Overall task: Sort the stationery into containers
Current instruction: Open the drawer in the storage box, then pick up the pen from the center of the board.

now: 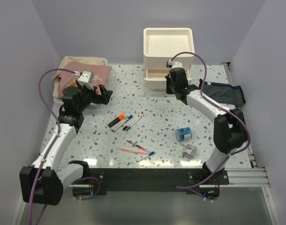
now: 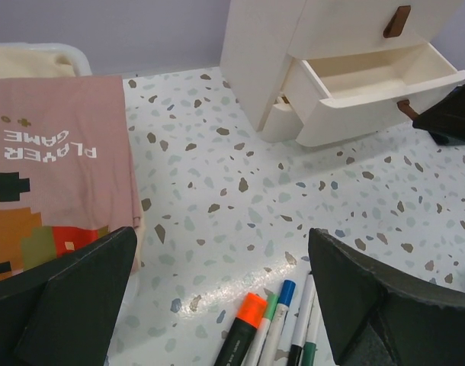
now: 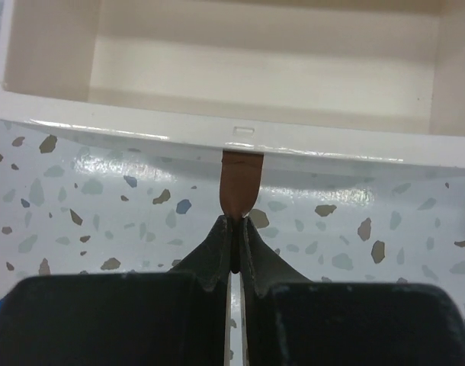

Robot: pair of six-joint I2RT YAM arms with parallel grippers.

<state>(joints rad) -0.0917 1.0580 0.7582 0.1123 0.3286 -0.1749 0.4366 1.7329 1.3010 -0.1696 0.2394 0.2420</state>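
One drawer (image 3: 248, 69) of the cream-white drawer unit (image 1: 168, 47) at the far edge of the table (image 1: 157, 105) stood pulled out, its small brown handle (image 3: 239, 181) pinched between the fingers of the right gripper (image 3: 234, 223), a grip that both wrist views showed. The left wrist view showed the left gripper (image 2: 221, 263) with fingers spread wide above the orange marker (image 2: 245, 324), while the top view alone took in the navy pouch (image 1: 225, 93) at the right and the blue roll (image 1: 183, 134) and grey roll (image 1: 189, 151) nearer the front.

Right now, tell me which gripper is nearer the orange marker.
Left. The left gripper hovers open near the orange marker; the right gripper is shut on the drawer handle.
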